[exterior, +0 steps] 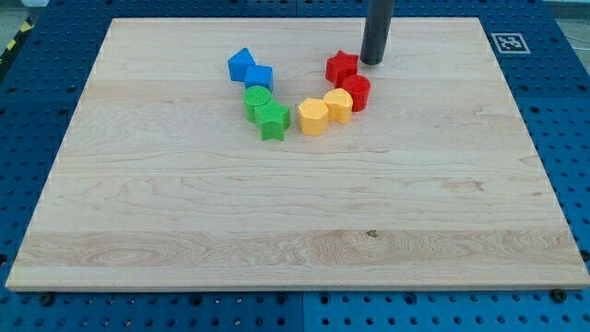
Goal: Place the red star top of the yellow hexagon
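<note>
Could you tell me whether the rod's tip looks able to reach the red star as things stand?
Probably yes: my tip sits just to the view's right of the red star, with bare board between them; the red cylinder lies below, off that path.

Red cylinder [357, 91] tight against red star [341, 67]; open board [277, 221] toward the view's bottom

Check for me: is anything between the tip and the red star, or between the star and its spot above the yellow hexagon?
Nothing visible. My tip sits just right of the red star, with bare board between. The spot above the yellow hexagon looks clear; the red cylinder stands right of that path.
</note>
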